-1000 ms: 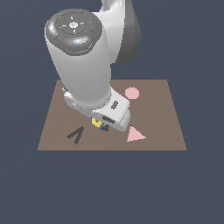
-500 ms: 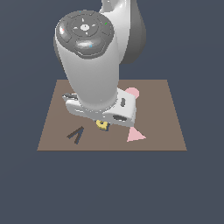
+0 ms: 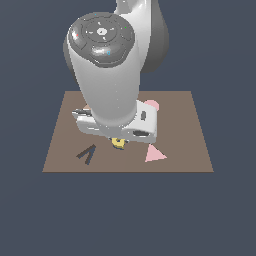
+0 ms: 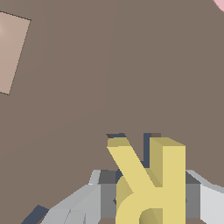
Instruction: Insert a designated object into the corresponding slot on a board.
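Observation:
The yellow R-shaped designated object (image 4: 151,183) is held between the grey fingers (image 4: 104,194) of my gripper (image 4: 151,199), which is shut on it. Dark grey-blue slivers of the slot (image 4: 146,144) show on the board just past the letter's two legs, so the letter stands almost in line with it. Whether it touches the board I cannot tell. In the exterior view the arm hides the upper middle of the brown board (image 3: 185,130). Only a bit of the yellow letter (image 3: 118,142) shows under the hand, where my gripper (image 3: 118,141) is.
A dark V-shaped recess (image 3: 86,154) lies toward the exterior view's left of the hand. A pink triangle (image 3: 154,154) lies to its right, and a pink circle (image 3: 151,105) peeks out behind it. The wrist view shows part of a tan square or rectangle.
The arm's upper links have swung toward the exterior view's right and the hand has turned more level. The yellow letter has shifted only slightly to the right.

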`<state>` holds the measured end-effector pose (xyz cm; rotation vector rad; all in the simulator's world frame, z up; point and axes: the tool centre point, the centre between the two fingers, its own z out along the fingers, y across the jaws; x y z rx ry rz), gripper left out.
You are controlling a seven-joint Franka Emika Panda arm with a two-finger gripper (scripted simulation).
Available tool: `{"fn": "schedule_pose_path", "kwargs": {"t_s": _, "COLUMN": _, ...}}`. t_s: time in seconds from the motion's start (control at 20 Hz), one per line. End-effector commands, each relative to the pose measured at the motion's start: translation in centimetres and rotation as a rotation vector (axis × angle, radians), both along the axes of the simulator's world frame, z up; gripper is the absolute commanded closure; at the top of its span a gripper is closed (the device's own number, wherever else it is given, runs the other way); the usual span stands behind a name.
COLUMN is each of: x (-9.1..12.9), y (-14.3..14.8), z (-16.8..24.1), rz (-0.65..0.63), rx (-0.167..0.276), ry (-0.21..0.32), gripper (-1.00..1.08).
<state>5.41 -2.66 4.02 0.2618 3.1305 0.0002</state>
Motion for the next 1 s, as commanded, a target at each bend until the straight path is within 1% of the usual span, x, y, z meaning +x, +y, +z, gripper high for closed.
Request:
{"fn": "schedule_pose_path", "kwargs": {"t_s": 0.0, "x": 0.0, "y": 0.0, "z": 0.0, "rz": -0.004, "rx": 0.000, "ry": 0.000, "gripper": 1.08}}
{"fn": "schedule_pose_path", "kwargs": {"t_s": 0.45, "x": 0.0, "y": -0.1, "z": -1.0, "rz": -0.007, "rx": 0.000, "ry": 0.000, "gripper": 1.08}}
{"fn": "schedule_pose_path", "kwargs": {"t_s": 0.5, "x": 0.0, "y": -0.1, "z": -1.0, "rz": -0.007, "rx": 0.000, "ry": 0.000, "gripper": -0.92}}
{"fn": "schedule_pose_path", "kwargs": {"t_s": 0.95, "x": 0.0, "y": -0.1, "z": -1.0, "rz": -0.007, "rx": 0.000, "ry": 0.000, "gripper": -0.92}}
